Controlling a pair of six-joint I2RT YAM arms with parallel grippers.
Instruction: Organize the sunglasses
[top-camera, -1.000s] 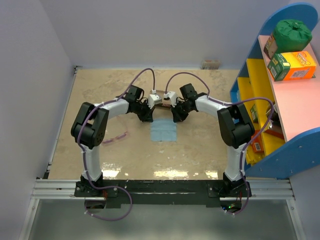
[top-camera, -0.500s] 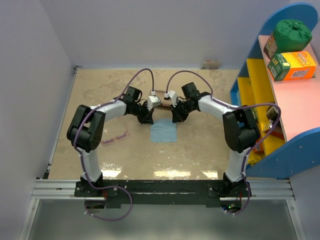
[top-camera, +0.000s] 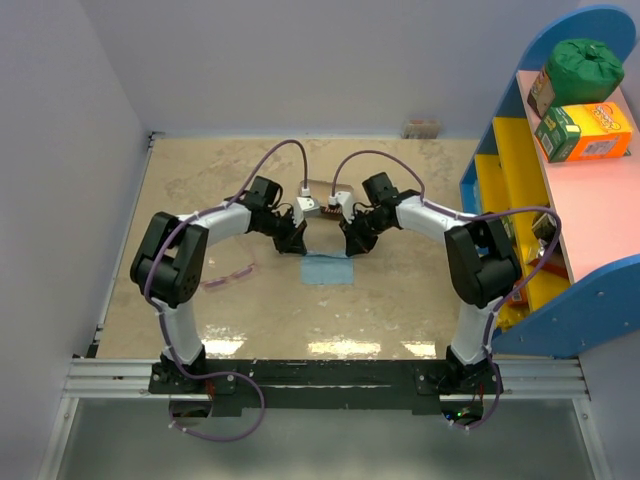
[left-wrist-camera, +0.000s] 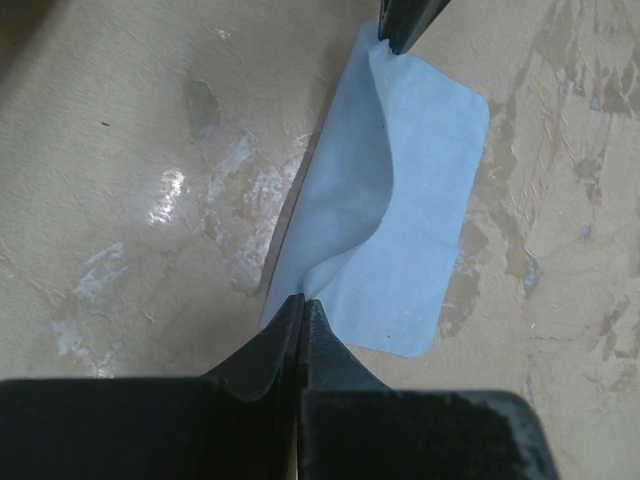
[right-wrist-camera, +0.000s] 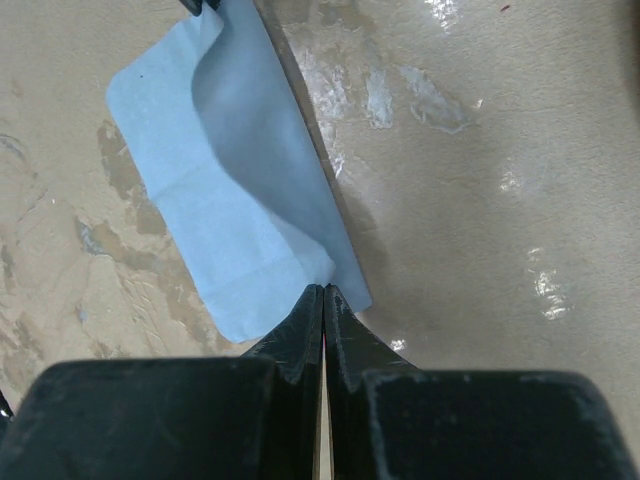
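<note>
The sunglasses (top-camera: 229, 275), thin and pink-purple, lie on the table on the near side of my left forearm, apart from both grippers. My left gripper (top-camera: 297, 247) (left-wrist-camera: 303, 300) is shut on one corner of a light blue cloth (top-camera: 326, 269) (left-wrist-camera: 420, 200). My right gripper (top-camera: 350, 246) (right-wrist-camera: 325, 288) is shut on the opposite corner of the same edge of the cloth (right-wrist-camera: 220, 200). The held edge is raised and curls over the part lying flat on the table. Neither wrist view shows the sunglasses.
A patterned oblong case (top-camera: 321, 207) lies just beyond the grippers, partly hidden by the wrist cameras. A blue, yellow and pink shelf (top-camera: 560, 190) with boxes and a green bag stands along the right side. Walls close the left and far sides.
Both grippers have carried the cloth's far edge toward the near side, so the cloth's visible patch is shorter front to back. The sunglasses have not moved.
</note>
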